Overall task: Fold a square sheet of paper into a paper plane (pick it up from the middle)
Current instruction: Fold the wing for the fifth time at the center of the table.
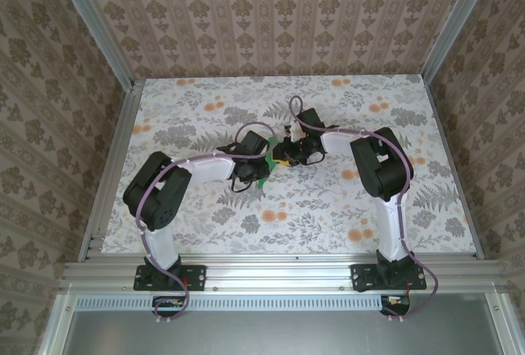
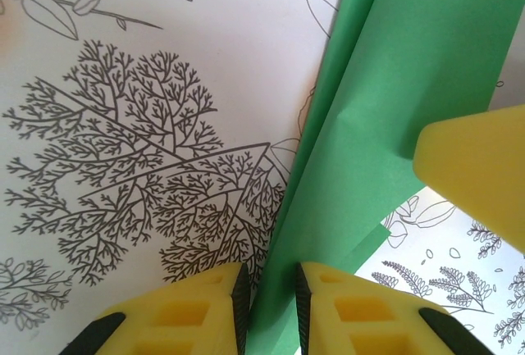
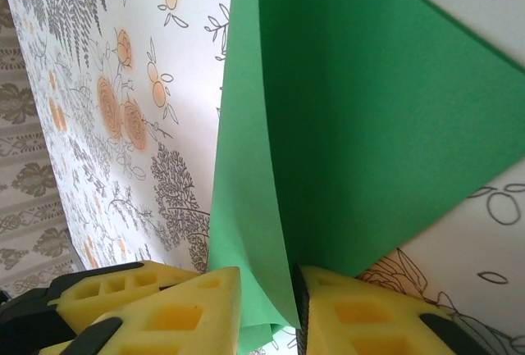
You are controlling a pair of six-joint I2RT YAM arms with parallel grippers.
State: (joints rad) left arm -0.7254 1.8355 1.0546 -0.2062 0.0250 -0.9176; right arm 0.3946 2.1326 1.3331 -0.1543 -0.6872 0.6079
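Green and creased, the folded sheet of paper (image 1: 264,173) is resting between the two arms on the middle of the floral table (image 1: 205,224). The left gripper (image 1: 251,177) is reaching in from the left and the right gripper (image 1: 284,157) from the right, the two nearly meeting. In the left wrist view, the left gripper (image 2: 272,277) is clamping a narrow folded edge of the sheet (image 2: 394,68) between its yellow pads, and a yellow fingertip (image 2: 476,166) of the other arm is pressing against the paper just beside it. In the right wrist view, the right gripper (image 3: 267,281) is pinching the lower corner of the sheet (image 3: 369,109), whose layers are fanning upward into a broad triangular flap.
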